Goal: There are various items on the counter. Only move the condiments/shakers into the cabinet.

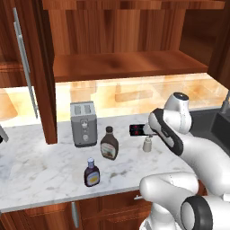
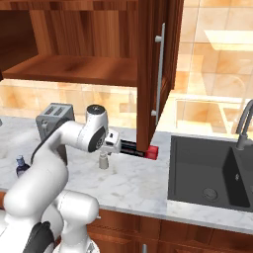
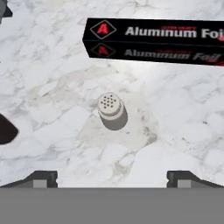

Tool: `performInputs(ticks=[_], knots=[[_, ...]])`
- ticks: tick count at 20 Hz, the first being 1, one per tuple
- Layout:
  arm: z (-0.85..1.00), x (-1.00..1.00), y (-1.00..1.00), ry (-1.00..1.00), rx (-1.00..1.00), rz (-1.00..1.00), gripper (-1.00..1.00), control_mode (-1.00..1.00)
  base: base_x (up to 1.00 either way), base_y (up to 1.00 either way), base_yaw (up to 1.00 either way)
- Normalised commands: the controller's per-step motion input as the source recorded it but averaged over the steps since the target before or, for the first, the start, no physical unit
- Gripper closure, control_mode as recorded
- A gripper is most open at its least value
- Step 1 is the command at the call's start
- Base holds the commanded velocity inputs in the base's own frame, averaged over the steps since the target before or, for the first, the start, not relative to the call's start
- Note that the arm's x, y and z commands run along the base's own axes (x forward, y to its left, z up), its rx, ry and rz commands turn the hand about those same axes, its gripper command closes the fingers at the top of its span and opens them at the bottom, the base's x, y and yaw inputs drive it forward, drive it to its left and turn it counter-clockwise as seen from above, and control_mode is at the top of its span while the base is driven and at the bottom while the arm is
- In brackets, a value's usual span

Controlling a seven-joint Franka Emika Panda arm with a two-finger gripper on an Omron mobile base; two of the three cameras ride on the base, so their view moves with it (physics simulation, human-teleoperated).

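Grey-white shaker [image 3: 110, 109] upright below wide-open, empty gripper [image 3: 112, 178], near worktop's [image 1: 40, 175] middle; off-centre descent could topple it against aluminium foil box [image 3: 153, 41]

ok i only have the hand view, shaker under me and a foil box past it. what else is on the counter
Observer: A silver toaster stands by the wall, left of the shaker.
Operator: any other condiments
Observer: Two. A wide brown sauce bottle sits to the right of the toaster, and a smaller bottle with a yellow label is nearer the counter's front edge.
Operator: cabinet ready
Observer: Its doors stand open and the shelf is bare wood, up above the shaker.
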Motion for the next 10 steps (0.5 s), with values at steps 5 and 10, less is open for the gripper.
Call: performInputs(ticks=[5, 10], knots=[[-0.20, 0.20, 0.00, 0.00, -0.03, 0.00, -1.00, -1.00, 0.00, 0.00, 0.00], [-0.17, 0.06, 0.01, 0.00, -0.02, 0.00, -1.00, -1.00, 0.00, 0.00, 0.00]])
